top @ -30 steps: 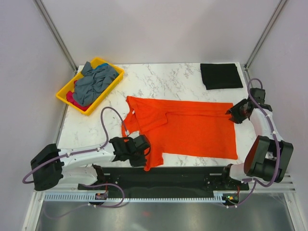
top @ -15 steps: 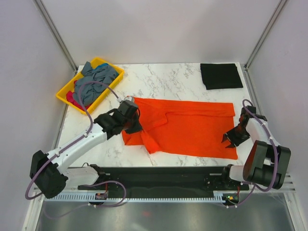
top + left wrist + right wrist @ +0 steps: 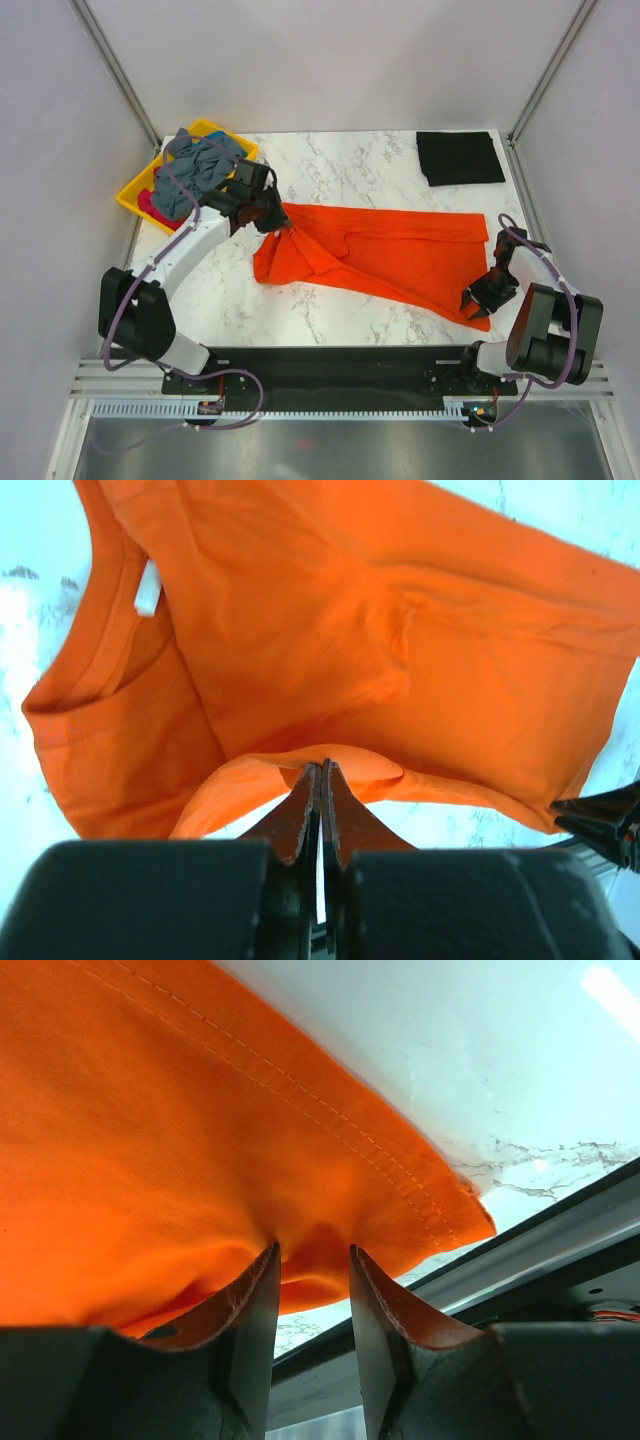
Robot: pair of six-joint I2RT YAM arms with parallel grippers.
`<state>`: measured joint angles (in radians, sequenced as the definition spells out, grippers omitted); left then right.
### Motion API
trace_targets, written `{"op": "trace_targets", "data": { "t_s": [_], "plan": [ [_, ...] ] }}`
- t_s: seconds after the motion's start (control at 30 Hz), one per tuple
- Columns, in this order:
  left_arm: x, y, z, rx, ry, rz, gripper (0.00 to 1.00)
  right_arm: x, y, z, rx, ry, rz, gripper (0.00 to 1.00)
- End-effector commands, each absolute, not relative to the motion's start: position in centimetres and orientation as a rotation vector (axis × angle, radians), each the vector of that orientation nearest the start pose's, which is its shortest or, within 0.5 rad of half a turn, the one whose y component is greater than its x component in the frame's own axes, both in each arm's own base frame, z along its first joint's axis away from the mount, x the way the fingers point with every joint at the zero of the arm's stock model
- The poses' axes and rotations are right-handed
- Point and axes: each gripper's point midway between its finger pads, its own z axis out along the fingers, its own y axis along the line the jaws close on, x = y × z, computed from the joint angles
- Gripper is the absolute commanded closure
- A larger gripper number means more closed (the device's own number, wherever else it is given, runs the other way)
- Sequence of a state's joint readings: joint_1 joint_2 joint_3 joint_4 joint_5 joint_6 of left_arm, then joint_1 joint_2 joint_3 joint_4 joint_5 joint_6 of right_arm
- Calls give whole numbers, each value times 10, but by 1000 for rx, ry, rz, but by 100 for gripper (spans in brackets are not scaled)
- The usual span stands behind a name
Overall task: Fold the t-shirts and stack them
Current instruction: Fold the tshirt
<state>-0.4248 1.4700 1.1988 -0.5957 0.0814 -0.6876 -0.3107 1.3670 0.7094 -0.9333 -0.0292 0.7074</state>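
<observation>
At the near right edge of the white marbled table (image 3: 350, 160), the right gripper (image 3: 312, 1250) sits on the stitched hem corner of the orange shirt (image 3: 390, 260). Its jaws stand apart, with a pucker of cloth in the gap. The shirt is thin, soft knit, spread wide across the middle of the table, narrowing toward that corner. Bare stone shows in front of it and behind it.

At the shirt's left end, the left gripper (image 3: 321, 765) is pinched tight on a raised fold. The ribbed collar and a white label (image 3: 147, 588) lie beyond it.

At the far left, a yellow tray (image 3: 145, 218) holds a crumpled grey-blue shirt (image 3: 195, 170) and a pink shirt (image 3: 155, 205). At the far right lies a black shirt (image 3: 458, 157), folded square, well apart from the orange one.
</observation>
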Motion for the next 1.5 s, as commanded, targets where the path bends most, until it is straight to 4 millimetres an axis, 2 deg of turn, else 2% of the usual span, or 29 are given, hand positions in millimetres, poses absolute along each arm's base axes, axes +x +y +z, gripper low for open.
{"op": "trace_targets", "data": {
  "t_s": [0.0,0.27,0.4,0.73,0.83,0.97,1.47],
  "plan": [
    [354,-200,178,-219,2448,-646,98,162,-22,27,1527,2764,12,59],
    [374,-204,155,-242,2497,-653,98,164,-18,23,1556,2737,52,63],
    [380,-205,150,-244,2501,-650,98,163,-16,23,1579,2710,58,73],
    [390,-198,139,-258,2514,-623,98,159,-17,28,1678,2610,31,75],
    [392,-199,139,-254,2513,-627,98,162,-18,30,1687,2581,34,88],
    [392,-201,139,-253,2514,-641,98,161,-19,29,1703,2561,24,92],
    [399,-202,132,-259,2519,-626,98,150,-12,35,1749,2554,41,77]
  ]
}}
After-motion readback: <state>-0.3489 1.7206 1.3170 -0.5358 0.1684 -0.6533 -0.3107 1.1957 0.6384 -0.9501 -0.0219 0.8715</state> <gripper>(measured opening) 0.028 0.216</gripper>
